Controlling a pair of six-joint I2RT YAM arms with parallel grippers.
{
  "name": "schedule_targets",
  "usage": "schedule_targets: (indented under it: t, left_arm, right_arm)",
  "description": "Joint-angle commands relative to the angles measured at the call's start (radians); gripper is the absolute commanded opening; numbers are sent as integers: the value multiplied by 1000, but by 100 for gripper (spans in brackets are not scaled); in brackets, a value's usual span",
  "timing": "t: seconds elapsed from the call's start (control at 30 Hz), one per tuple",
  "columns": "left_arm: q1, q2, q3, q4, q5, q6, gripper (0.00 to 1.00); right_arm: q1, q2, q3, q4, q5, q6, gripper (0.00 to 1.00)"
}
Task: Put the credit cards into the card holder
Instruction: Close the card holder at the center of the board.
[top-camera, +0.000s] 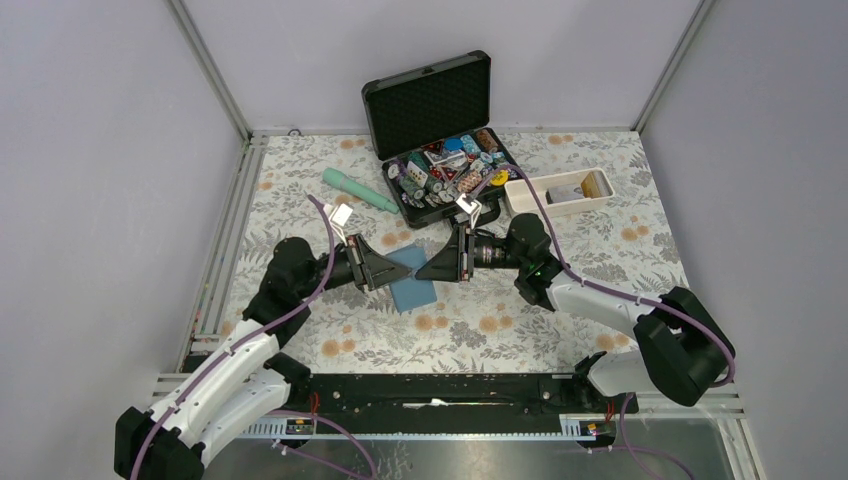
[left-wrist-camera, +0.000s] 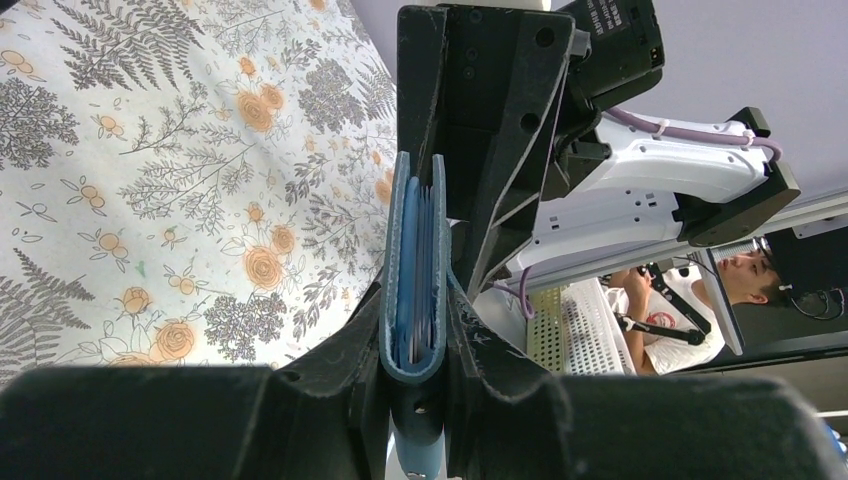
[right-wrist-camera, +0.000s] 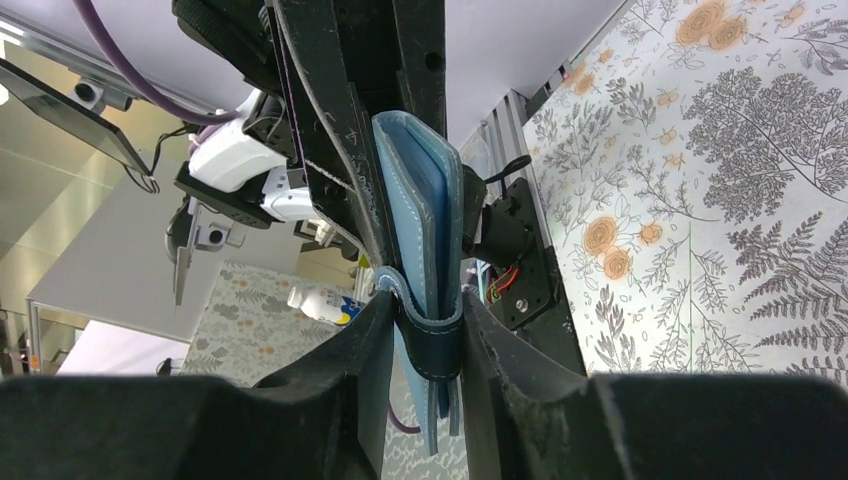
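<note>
Floral cloth (top-camera: 500, 330) — card holder (top-camera: 412, 282), chip-filled case (top-camera: 430, 100)

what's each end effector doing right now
left end effector: closed on the card holder
right end effector: closed on the same card holder

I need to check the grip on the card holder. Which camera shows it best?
The left wrist view: the card holder fills the centre, edge-on, pinched in the left claw, inner layers visible. The right wrist view shows it edge-on too, in the right claw. The top view gives only a small teal patch between both claws.
</note>
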Motion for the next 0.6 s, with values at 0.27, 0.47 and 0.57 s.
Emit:
schedule_targets:
  t: [0.27, 0.47, 0.57]
  left_arm:
    - [14, -31, 26, 74, -19, -19, 89]
    - [14, -61, 2, 104, 26, -28, 87]
    - [14, -92, -16, 92, 12, -31, 78]
  right_arm:
    - [6, -52, -27, 209, 68, 78, 0]
    - [-3, -91, -48, 195, 98, 64, 0]
    - [-7, -101, -55, 195, 108, 61, 0]
